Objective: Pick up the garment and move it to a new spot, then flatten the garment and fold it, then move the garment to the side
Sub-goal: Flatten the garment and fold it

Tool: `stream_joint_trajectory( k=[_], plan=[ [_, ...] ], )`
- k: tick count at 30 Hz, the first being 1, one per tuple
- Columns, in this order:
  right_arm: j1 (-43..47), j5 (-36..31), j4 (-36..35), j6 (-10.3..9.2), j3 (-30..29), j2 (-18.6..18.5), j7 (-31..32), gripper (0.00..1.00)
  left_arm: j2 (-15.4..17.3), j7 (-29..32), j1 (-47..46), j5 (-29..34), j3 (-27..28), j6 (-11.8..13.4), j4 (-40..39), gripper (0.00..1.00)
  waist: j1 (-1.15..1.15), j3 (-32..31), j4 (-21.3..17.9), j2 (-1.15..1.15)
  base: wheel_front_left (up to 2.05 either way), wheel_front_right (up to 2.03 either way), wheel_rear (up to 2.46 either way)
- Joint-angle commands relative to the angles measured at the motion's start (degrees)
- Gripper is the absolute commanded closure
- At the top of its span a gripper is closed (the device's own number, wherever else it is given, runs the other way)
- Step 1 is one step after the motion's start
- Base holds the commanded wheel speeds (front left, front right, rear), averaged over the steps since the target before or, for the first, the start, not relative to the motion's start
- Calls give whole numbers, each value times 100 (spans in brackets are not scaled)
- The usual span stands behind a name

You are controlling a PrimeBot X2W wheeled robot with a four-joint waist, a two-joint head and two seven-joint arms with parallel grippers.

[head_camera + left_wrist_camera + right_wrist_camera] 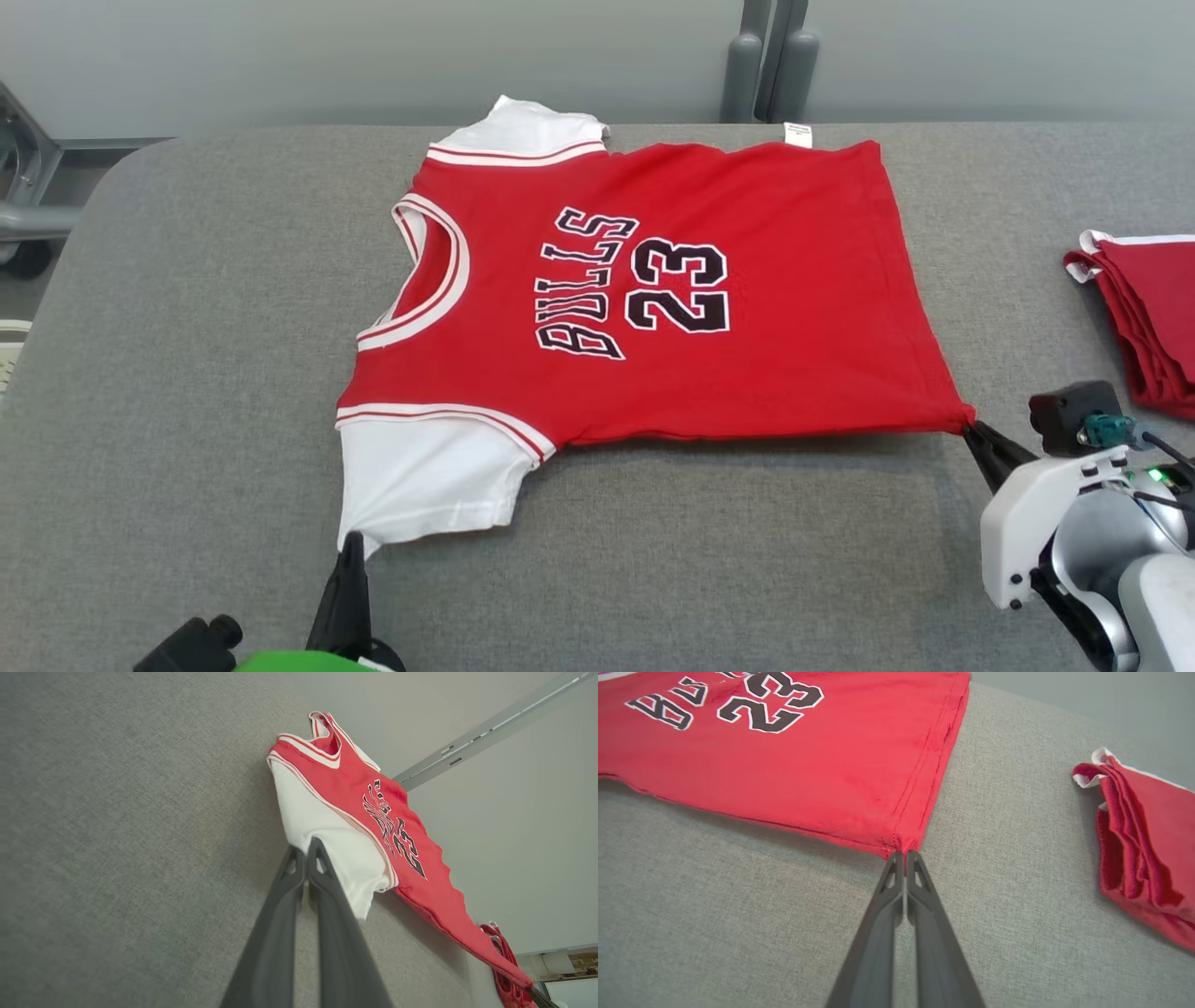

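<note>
The garment (653, 308), a red jersey with white sleeves, lies print-up across the middle of the grey bench (187, 373), collar toward my left and hem toward my right. Its near edge steps in at the armpit between my two claws. The left claw (353, 543) is pinched closed on the lower corner of the near white sleeve (420, 481). The right claw (971, 431) is pinched closed on the near hem corner (901, 845).

I read this as the folding step, just starting. To finish it well I would hold even tension on both corners and spread them just enough to take the slack out of the sleeve. Then I would bring both over the body and lower them together so the edge lands straight. Too hard a pull on the right could drag the body toward the folded red pile (1144, 317) at the bench's right side.

The head view gives me the whole outline, with the far sleeve (523, 126) and a small white label (796, 135) at the bench's far edge. From the left wrist view I get a shadow under the near edge, so I judge it is raised slightly. The right wrist view shows that grip sits right on the corner stitching, which is a thin hold.
</note>
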Motion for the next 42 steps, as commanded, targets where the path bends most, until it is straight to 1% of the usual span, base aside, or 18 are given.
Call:
stream_joint_trajectory(
  k=[1,6,8,12,16,19,20,22,24,26,30,32,34,35,37,42],
  plan=[
    [147,-83,-97,-9,-82,28,84,100,57,16,156,7,-5,58,-82,100,1,-39,40,0,0,0,0],
    [748,-175,-580,-9,-456,236,615,100,138,191,561,-18,-72,176,-452,100,1,-60,100,0,0,0,0],
    [1017,-160,-819,-9,-606,378,834,100,189,266,700,9,-115,217,-584,100,1,-65,126,0,0,0,0],
    [1522,-141,-1333,-9,-798,533,1190,100,253,396,943,12,-201,299,-826,100,1,-64,142,0,0,0,0],
    [1925,-77,-1696,-9,-951,682,1480,100,330,581,1208,19,-319,390,-1047,100,1,-47,129,0,0,0,0],
    [2128,-27,-1845,-9,-1010,665,1598,100,377,694,1416,11,-386,479,-1243,100,1,-9,102,0,0,0,0],
    [2218,7,-1916,-9,-1043,665,1659,100,414,736,1522,3,-380,549,-1359,100,1,25,82,0,0,0,0],
    [2236,-4,-1979,-9,-1134,676,1641,100,399,756,1579,-28,-359,606,-1453,100,1,54,64,0,0,0,0],
    [2172,-15,-2035,-9,-1205,704,1549,100,356,680,1569,-93,-313,536,-1587,100,1,69,53,0,0,0,0],
    [2070,34,-2029,-9,-1223,731,1472,100,336,645,1394,-140,-270,460,-1686,100,1,60,50,0,0,0,0],
    [1786,34,-1931,-9,-1156,660,1301,100,289,699,769,-160,-237,338,-1681,100,1,49,21,0,0,0,0],
    [1624,87,-1858,-8,-1033,641,1261,100,297,750,376,-131,-222,329,-1583,100,1,67,-15,0,0,0,0],
    [1380,141,-1752,-9,-952,548,1246,100,277,787,-80,-45,-251,304,-1426,100,1,111,-45,0,0,0,0],
    [1380,141,-1752,-9,-952,548,1246,100,277,787,-80,-45,-251,304,-1426,100,1,111,-45,0,0,0,0],
    [1144,154,-1621,-8,-817,433,1189,100,325,821,-486,127,-329,259,-1221,100,1,162,-86,0,0,0,0],
    [462,261,-1257,-7,-468,209,1022,100,304,850,-1411,294,-350,211,-572,100,1,390,-176,0,0,0,0]
  ],
)
